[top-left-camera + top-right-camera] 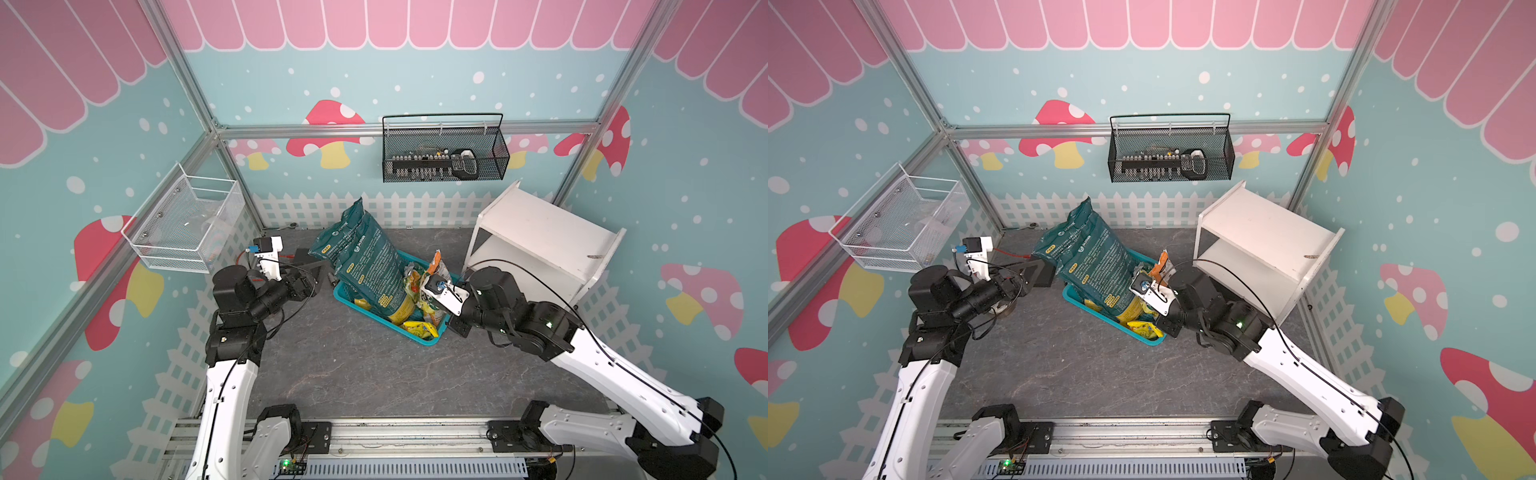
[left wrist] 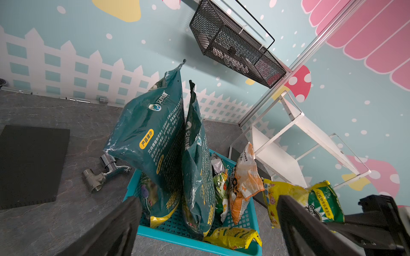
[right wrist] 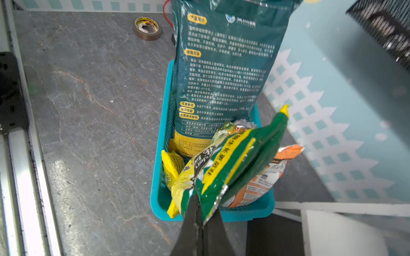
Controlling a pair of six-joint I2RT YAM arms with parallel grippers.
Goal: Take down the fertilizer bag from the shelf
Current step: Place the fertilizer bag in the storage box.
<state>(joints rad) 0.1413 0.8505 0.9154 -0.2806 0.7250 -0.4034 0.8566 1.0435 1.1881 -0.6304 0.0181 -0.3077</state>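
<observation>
While clamped on it, right claw (image 3: pixel 203 221) shut tight, fertilizer bag (image 3: pixel 224 164) above the teal basket (image 3: pixel 159 177)

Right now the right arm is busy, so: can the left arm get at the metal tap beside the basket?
Probably yes: the left pincer is open, empty, and the metal tap lies uncovered close ahead.

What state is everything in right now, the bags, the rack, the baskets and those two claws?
Right gripper: shut on green-yellow bag.
Green-yellow bag: held over the teal basket.
Left gripper: open, empty.
Teal basket: on table, full of bags.
Dark green bags: upright in the basket, leaning.
Shelf: both boards bare.
Black wire basket: hung on wall, holds small items.
</observation>
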